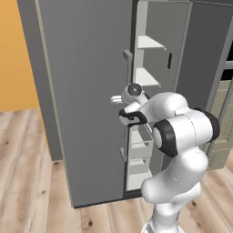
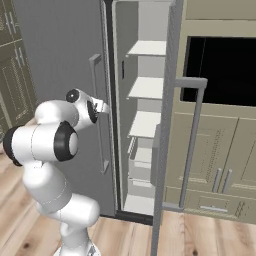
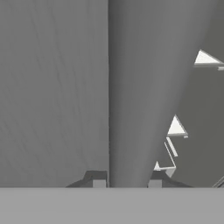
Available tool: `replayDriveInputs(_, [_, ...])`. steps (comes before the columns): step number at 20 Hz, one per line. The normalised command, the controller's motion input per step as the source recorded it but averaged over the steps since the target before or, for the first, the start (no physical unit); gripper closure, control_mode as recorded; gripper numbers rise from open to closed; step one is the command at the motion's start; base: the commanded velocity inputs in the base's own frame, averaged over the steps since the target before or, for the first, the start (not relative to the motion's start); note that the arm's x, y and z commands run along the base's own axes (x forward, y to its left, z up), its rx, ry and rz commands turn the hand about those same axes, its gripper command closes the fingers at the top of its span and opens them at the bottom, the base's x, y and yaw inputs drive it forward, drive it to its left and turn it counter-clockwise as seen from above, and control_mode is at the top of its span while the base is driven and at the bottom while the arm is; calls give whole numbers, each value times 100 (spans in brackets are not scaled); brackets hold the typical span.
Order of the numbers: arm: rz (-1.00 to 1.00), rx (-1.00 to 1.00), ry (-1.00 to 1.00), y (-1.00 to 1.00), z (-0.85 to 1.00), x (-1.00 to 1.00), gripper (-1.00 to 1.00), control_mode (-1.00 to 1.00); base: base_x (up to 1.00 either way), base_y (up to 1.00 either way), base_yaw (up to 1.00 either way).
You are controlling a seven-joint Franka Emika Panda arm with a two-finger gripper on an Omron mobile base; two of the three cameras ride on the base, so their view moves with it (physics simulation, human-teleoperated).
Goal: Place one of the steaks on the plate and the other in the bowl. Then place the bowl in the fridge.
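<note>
Fridge door ajar, shelves bare.

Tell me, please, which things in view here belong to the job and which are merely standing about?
Job:
- fridge, right door open, white shelves showing
- gripper, open astride the closed left door's handle

Standing about:
- olive cabinets
- dark oven recess
- wood floor
- orange wall

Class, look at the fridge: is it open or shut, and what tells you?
Open on one side. The fridge's right door stands swung out, baring white shelves inside; the left door is shut.
</note>
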Motion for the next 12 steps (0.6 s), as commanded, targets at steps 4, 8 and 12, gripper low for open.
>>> replayDriveInputs(4, [-1,0,0,0,0,-1,100,-100,0,0,0])
replayDriveInputs(8, [-7,0,0,5,0,-32,100,-100,0,0,0])
replayDriveInputs(12, [-6,-3,-1,19,16,-37,100,-100,0,0,0])
